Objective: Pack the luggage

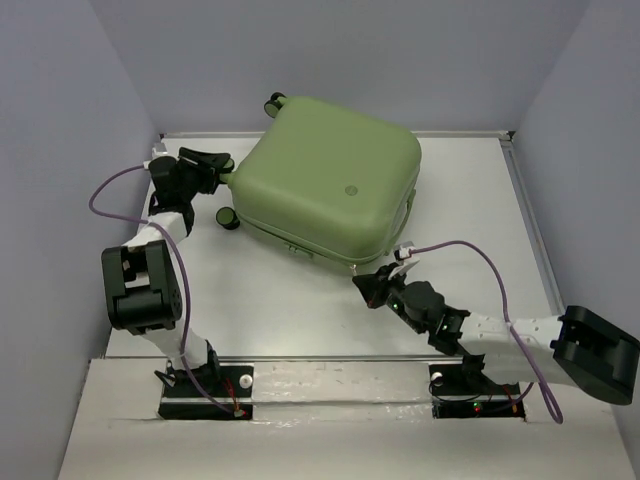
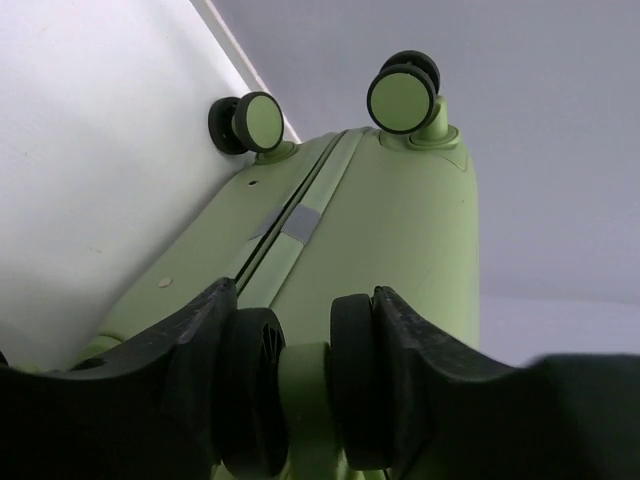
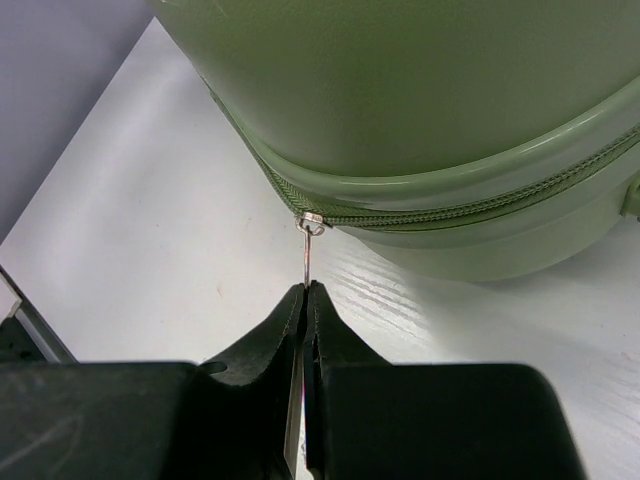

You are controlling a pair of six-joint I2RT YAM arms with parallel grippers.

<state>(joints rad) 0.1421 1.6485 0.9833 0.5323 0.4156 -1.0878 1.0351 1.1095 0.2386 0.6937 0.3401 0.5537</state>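
The sage-green luggage [image 1: 325, 185] lies closed and flat at the table's 12 o'clock, so I judge the zipping-shut step is in hand. At its 9 o'clock the left gripper [image 2: 303, 340] clasps a double caster wheel [image 2: 255, 380], bracing the case. At 5 o'clock the right gripper [image 3: 305, 295] is clenched on the zipper pull [image 3: 308, 250]. Next comes the release of the zipper pull. There is no readable writing, and the round emblem [image 1: 351, 189] is illegible.
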